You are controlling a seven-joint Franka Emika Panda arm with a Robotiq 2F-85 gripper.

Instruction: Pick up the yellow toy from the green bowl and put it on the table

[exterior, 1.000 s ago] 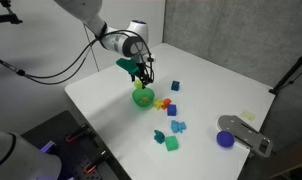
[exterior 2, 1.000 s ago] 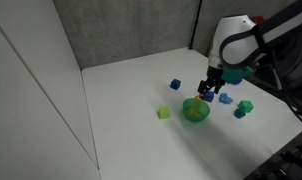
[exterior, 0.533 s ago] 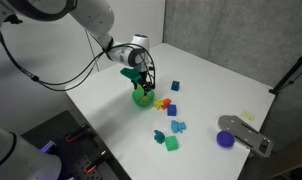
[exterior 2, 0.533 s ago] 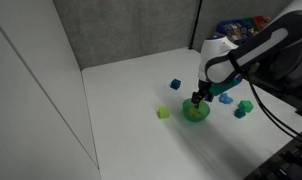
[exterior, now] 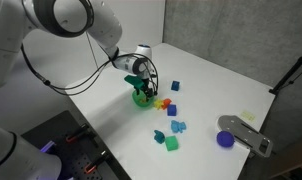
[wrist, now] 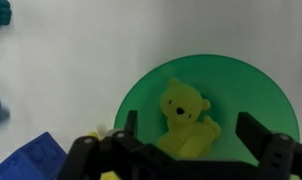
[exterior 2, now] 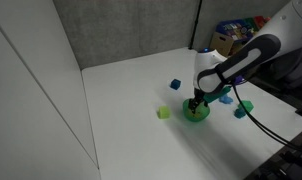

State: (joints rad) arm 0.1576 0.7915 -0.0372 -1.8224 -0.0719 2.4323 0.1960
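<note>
we are early: the toy (wrist: 183, 110) lies in the bowl (wrist: 246, 88), lower centre of the wrist view, not yet gripped. the pincer (wrist: 194, 130) hangs wide open astride it, holding nothing. closing, lifting and setting it on the bench (wrist: 71, 50) remain.

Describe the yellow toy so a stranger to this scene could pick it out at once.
On the white table, find the round bright-green bowl beside the scatter of small coloured blocks. Inside it lies the yellow toy, a pale bear-shaped figure. It alone sits in a bowl; the blocks lie loose on the tabletop.
</note>
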